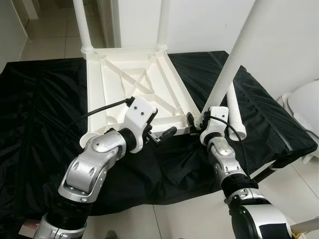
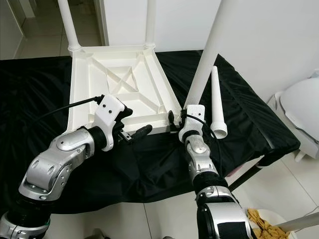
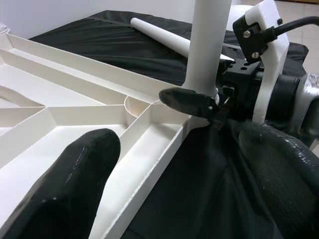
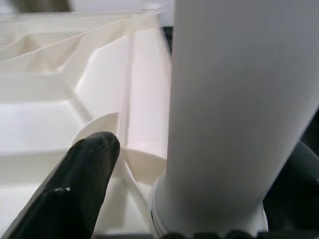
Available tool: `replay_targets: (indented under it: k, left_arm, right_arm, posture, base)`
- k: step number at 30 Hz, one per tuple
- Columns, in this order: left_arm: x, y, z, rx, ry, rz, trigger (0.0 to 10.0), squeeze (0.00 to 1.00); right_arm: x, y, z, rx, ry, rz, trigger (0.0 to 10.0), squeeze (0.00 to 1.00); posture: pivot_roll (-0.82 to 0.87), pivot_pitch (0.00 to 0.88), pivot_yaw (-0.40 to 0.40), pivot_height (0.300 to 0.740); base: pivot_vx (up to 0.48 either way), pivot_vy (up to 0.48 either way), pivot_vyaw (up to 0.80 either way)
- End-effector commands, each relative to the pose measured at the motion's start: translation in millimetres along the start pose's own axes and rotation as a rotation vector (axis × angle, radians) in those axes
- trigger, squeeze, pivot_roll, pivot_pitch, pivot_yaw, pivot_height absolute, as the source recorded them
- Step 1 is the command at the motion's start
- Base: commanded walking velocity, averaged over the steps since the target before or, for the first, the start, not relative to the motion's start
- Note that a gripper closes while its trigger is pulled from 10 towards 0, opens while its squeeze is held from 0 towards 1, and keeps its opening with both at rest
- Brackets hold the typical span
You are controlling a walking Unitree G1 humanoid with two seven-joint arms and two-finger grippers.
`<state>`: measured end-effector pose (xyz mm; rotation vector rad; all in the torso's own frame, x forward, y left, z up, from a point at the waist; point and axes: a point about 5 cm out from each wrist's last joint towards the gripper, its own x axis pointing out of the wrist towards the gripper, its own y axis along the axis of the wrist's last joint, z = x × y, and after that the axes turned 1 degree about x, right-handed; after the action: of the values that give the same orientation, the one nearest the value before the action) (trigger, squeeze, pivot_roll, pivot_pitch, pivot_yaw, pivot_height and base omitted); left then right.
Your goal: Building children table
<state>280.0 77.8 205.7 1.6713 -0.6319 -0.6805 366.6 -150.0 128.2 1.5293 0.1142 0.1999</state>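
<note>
White table top (image 1: 134, 84) lies upside down mid-frame. Right gripper (image 1: 197, 121), fingers around the leg (image 1: 227, 69), should twist it straight while left gripper (image 1: 162, 135), fingers apart, steadies the edge.

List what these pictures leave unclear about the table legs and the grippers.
- Standing legs: tops cut off by the upper edge in both eye views.
- Near-right leg: its seat in the tabletop corner is hidden by the right gripper.
- Right gripper: its far finger is hidden behind the leg in its wrist view, so contact is unclear.
- Left gripper: jaws open; the near-left socket is hidden behind its wrist.
- Loose leg: partly hidden by the near-right leg in the left wrist view.
</note>
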Motion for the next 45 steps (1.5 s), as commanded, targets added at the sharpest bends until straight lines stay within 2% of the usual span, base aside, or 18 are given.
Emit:
replay_targets:
  k: [1, 2, 6, 14, 17, 18, 19, 23, 31, 37, 39, 42, 43, 44, 45]
  left_arm:
    - [1.6, -2.3, 1.4, 0.001, 0.014, -0.004, 10.0, 0.0]
    - [1.6, -2.4, 1.6, 0.001, 0.013, -0.005, 10.0, 0.0]
    - [1.1, -3.1, 2.0, 0.0, 0.012, -0.007, 10.0, 0.0]
    - [1.1, -2.8, 2.2, -0.002, 0.007, -0.007, 10.0, 0.0]
    - [1.8, -2.9, 1.4, -0.002, 0.008, -0.009, 10.0, 0.0]
    - [2.3, -2.9, 1.5, -0.002, 0.007, -0.009, 10.0, 0.0]
    - [2.7, -2.6, 1.9, -0.002, 0.005, -0.009, 10.0, 0.0]
    - [2.8, -1.3, 1.4, -0.004, 0.009, -0.005, 10.0, 0.0]
    - [0.4, -2.8, 0.4, -0.007, 0.019, -0.01, 10.0, 0.0]
    - [1.4, -1.9, 0.3, -0.008, 0.02, -0.007, 10.0, 0.0]
    - [2.0, -1.4, 0.0, -0.006, 0.016, -0.006, 10.0, 0.0]
    - [2.3, -1.2, -0.1, -0.005, 0.015, -0.005, 10.0, 0.0]
    - [2.6, -1.0, -0.1, -0.005, 0.012, -0.004, 10.0, 0.0]
    - [3.6, -0.5, 0.2, -0.006, 0.008, -0.002, 10.0, 0.0]
    - [3.6, -0.5, 0.2, -0.006, 0.008, -0.002, 10.0, 0.0]
  right_arm:
    - [2.8, 2.0, -4.7, -0.025, 0.139, -0.013, 10.0, 0.0]
    - [2.1, 1.8, -1.6, -0.062, 0.201, -0.027, 10.0, 0.0]
    - [-0.8, -0.4, 9.6, -0.107, 0.289, -0.062, 10.0, 0.0]
    - [1.1, 8.8, 23.7, -0.192, 0.394, -0.096, 10.0, 0.0]
    - [2.5, 10.4, 26.2, -0.176, 0.402, -0.108, 10.0, 0.0]
    - [2.6, 10.6, 26.8, -0.177, 0.407, -0.111, 7.1, 0.0]
    - [2.7, 10.7, 27.2, -0.161, 0.415, -0.114, 0.0, 0.0]
    - [0.7, 8.6, 28.6, -0.162, 0.464, -0.137, 0.0, 0.0]
    - [-3.4, 3.3, 30.3, -0.147, 0.462, -0.137, 0.0, 0.0]
    - [-5.5, -2.6, 30.6, -0.134, 0.384, -0.119, 0.0, 0.0]
    - [-4.4, -2.9, 32.9, -0.135, 0.304, -0.107, 0.0, 0.0]
    - [-4.0, -2.8, 33.5, -0.131, 0.271, -0.098, 0.0, 0.0]
    - [-3.6, -3.0, 33.8, -0.117, 0.228, -0.087, 0.0, 0.0]
    - [-2.5, -4.0, 35.6, -0.062, 0.132, -0.077, 0.0, 0.0]
    - [-2.5, -4.0, 35.6, -0.062, 0.132, -0.077, 0.0, 0.0]
  posture:
    - [-0.01, 0.0, -0.054, 0.74]
    - [-0.01, 0.0, -0.056, 0.74]
    - [-0.01, 0.0, -0.052, 0.74]
    - [-0.02, 0.001, -0.037, 0.74]
    - [-0.03, 0.007, -0.027, 0.74]
    - [-0.03, 0.007, -0.027, 0.74]
    - [-0.03, 0.011, -0.028, 0.74]
    - [-0.02, 0.018, -0.033, 0.74]
    - [-0.02, 0.026, -0.04, 0.74]
    - [-0.02, 0.029, -0.038, 0.74]
    - [-0.03, 0.027, -0.036, 0.74]
    - [-0.03, 0.028, -0.036, 0.74]
    - [-0.04, 0.027, -0.035, 0.74]
    - [-0.04, 0.027, -0.036, 0.74]
    - [-0.04, 0.027, -0.036, 0.74]
  base:
    - [0.0, 0.0, 0.0]
    - [0.0, 0.0, 0.0]
    - [0.0, 0.0, 0.0]
    - [0.0, 0.0, 0.0]
    - [0.0, 0.0, 0.0]
    - [0.0, 0.0, 0.0]
    - [0.0, 0.0, 0.0]
    - [0.0, 0.0, 0.0]
    - [0.0, 0.0, 0.0]
    - [0.0, 0.0, 0.0]
    - [0.0, 0.0, 0.0]
    - [0.0, 0.0, 0.0]
    - [0.0, 0.0, 0.0]
    - [0.0, 0.0, 0.0]
    - [0.0, 0.0, 0.0]
